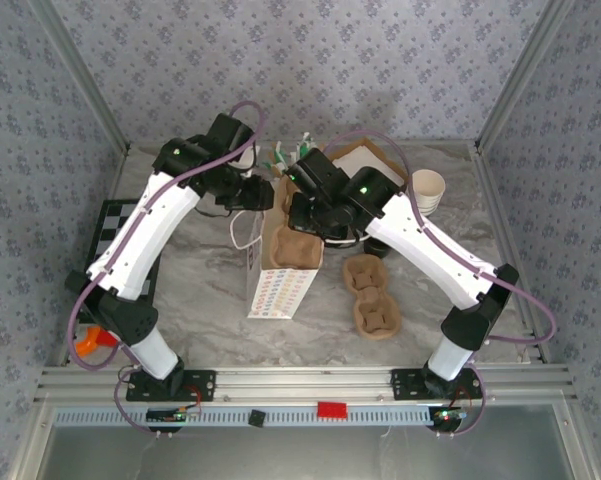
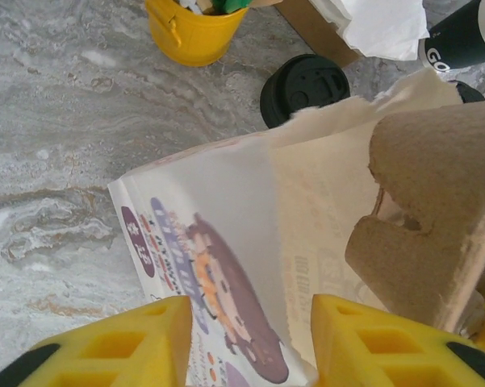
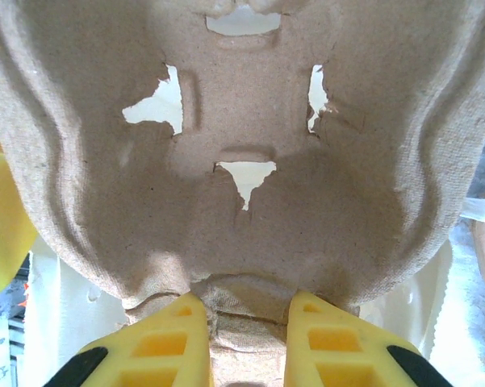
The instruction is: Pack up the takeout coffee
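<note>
The right gripper (image 3: 246,343) is clamping the narrow middle waist of the pulp cup carrier (image 3: 242,161), its fingers pinching only that bridge while a cup well is hanging out on each side of them; in the overhead view the carrier is sitting at the mouth of the paper bag (image 1: 277,285), seemingly partly inside it. The left gripper (image 2: 250,330) is standing with jaws apart astride the bag's rim, not visibly pinching it; whether a pad is touching the paper is hard to tell from the wrist view. The risks, as I am judging them: the soft waist is liable to bend or tear under any twist, letting the tray swing loose; a carrier corner is threatening to snag the thin bag wall, crumpling it or shoving the bag over, since nothing is firmly bracing it; a toppling bag is endangering the black lid (image 2: 305,85) and the dark cup (image 2: 460,40) just beyond.
</note>
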Controlling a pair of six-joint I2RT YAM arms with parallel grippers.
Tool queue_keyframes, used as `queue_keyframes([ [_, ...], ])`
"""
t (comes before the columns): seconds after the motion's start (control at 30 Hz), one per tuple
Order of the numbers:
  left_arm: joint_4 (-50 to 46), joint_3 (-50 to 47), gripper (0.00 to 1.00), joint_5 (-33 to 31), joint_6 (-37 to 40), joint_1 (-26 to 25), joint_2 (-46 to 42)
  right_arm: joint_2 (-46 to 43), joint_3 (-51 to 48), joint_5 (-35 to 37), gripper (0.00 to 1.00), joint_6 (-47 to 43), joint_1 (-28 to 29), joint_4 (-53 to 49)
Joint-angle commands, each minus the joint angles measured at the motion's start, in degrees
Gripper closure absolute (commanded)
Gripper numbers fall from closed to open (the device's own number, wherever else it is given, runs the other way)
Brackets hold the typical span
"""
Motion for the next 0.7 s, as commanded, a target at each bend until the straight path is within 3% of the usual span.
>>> queue_keyframes([
  [0.0,0.8,-0.7,0.66,0.4,0.2,0.3,-0.6,-1.4,-0.7,-1.0,0.79,1.9,-0.1,0.1],
  [0.1,2.9,-1.6,0.76,1.6,-1.2,0.3,-1.0,-1.1,-0.5,-0.8,0.79,2.4,-0.1,0.7],
  [0.33,8.0,-6.9,0.91,0.4,-5.8,0.2,-4.3,-0.4,0.7,-1.4,0.79,2.4,0.3,-0.3],
  [0.53,10.6,-8.1,1.0,-1.5,-9.4,0.2,-7.3,0.0,2.3,-1.9,0.8,2.4,0.8,-1.8],
  [0.67,11.8,-8.9,1.0,-2.1,-11.1,0.2,-8.5,-0.2,2.5,-1.9,0.8,2.3,0.9,-1.7],
])
